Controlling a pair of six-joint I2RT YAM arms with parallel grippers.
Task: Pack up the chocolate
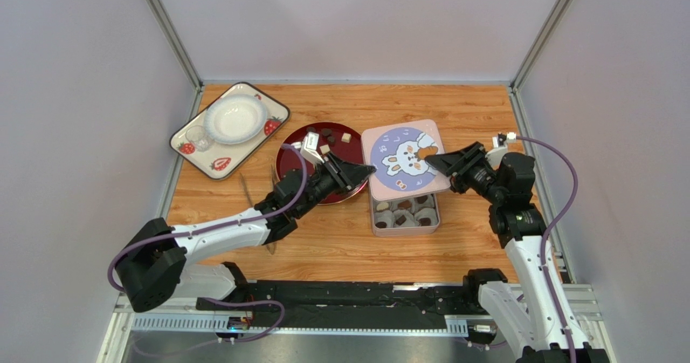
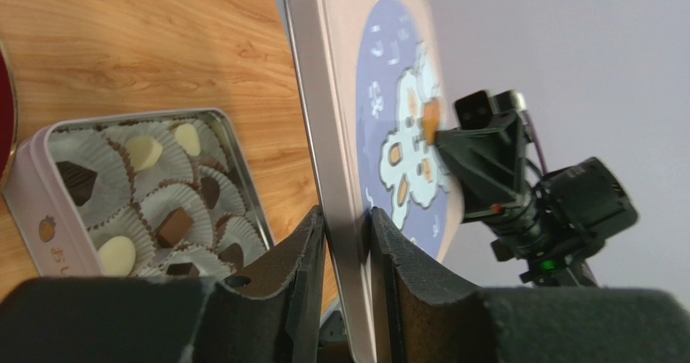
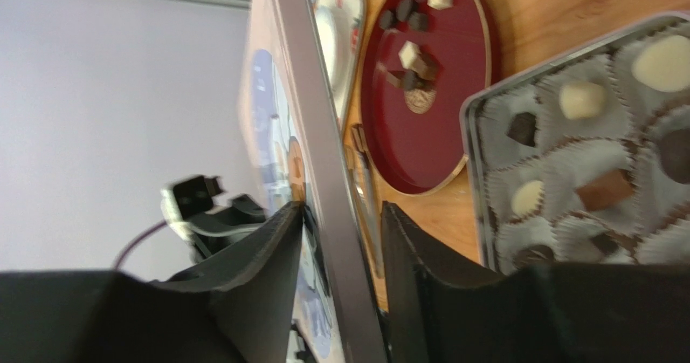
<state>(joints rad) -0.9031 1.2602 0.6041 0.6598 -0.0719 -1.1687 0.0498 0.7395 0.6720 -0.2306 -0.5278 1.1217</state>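
A pink square lid (image 1: 402,159) with a rabbit picture hangs tilted over the open grey tin (image 1: 405,229). In the tin, chocolate (image 2: 174,225) sits in white paper cups, both dark and cream pieces. More chocolate (image 1: 328,136) lies on the red plate (image 1: 291,165) to its left. My left gripper (image 1: 368,170) is shut on the lid's left rim, and both pads press it in the left wrist view (image 2: 348,213). My right gripper (image 1: 432,160) straddles the lid's right rim (image 3: 304,96). Its jaws are open, with a gap beside one finger (image 3: 342,205).
A strawberry-patterned tray (image 1: 217,165) with a white bowl (image 1: 235,119) and a small glass stands at the back left. Thin metal tongs (image 1: 247,191) lie on the wood left of the red plate. Grey enclosure walls close in on both sides and at the back.
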